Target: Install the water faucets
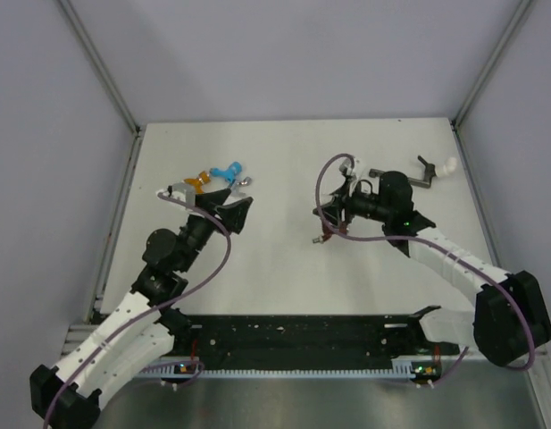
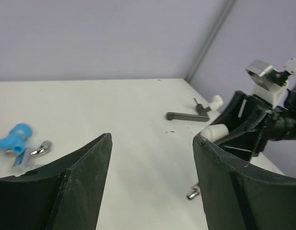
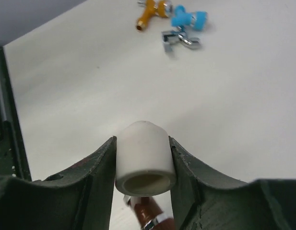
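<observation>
Walled in at nine, twelve and three o'clock by plain pale lilac-grey panels (image 1: pixel 284 54), joined at eleven and one o'clock by slanting silvery metal posts (image 1: pixel 100 63), floored with a matt white tabletop (image 1: pixel 275 179) edged by a metal rail (image 1: pixel 117 223) at nine o'clock, lit softly and evenly, shadows faint.

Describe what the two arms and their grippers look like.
Both the left arm and right arm have white link covers and black joints, each trailed by a purple cable. The left gripper and right gripper are black, with two broad curved fingers.
</observation>
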`<state>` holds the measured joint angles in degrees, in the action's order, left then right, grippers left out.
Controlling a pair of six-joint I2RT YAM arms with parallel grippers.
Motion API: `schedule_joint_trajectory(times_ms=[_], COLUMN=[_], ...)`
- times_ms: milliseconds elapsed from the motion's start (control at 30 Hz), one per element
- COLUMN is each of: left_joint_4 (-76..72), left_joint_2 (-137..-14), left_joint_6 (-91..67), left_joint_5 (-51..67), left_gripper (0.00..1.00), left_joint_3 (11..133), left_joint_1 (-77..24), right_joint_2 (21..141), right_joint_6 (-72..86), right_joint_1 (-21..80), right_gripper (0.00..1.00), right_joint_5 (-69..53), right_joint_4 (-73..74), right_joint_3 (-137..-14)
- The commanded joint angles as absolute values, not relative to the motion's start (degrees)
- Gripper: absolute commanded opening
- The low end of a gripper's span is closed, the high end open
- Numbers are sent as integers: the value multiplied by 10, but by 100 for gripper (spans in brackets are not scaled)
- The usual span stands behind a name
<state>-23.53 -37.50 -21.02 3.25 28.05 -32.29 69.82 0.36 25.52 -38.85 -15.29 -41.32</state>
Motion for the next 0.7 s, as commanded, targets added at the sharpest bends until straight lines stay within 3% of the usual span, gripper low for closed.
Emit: schedule_joint_trajectory(times_ms=[0, 300, 567, 667], left_joint_4=[-178, -200, -185, -154], left_joint_2=[-340, -313, -303, -297], left_joint_6=[-208, -199, -223, -243], left_joint_5=[-150, -175, -185, -214], left_gripper=[74, 74, 74, 76], left_joint_3=[260, 218, 217, 229], left_joint_1=[-317, -316, -316, -316], right_joint_2=[719, 831, 968, 1028], right_joint_6=[53, 176, 394, 461], right_joint_1=[184, 17, -141, -183], right_gripper=[0, 0, 0, 28], right_joint_5=[-302, -304, -276, -301], right_joint_4=[-114, -233, -508, -596], right_joint_3=[-426, -380, -329, -326])
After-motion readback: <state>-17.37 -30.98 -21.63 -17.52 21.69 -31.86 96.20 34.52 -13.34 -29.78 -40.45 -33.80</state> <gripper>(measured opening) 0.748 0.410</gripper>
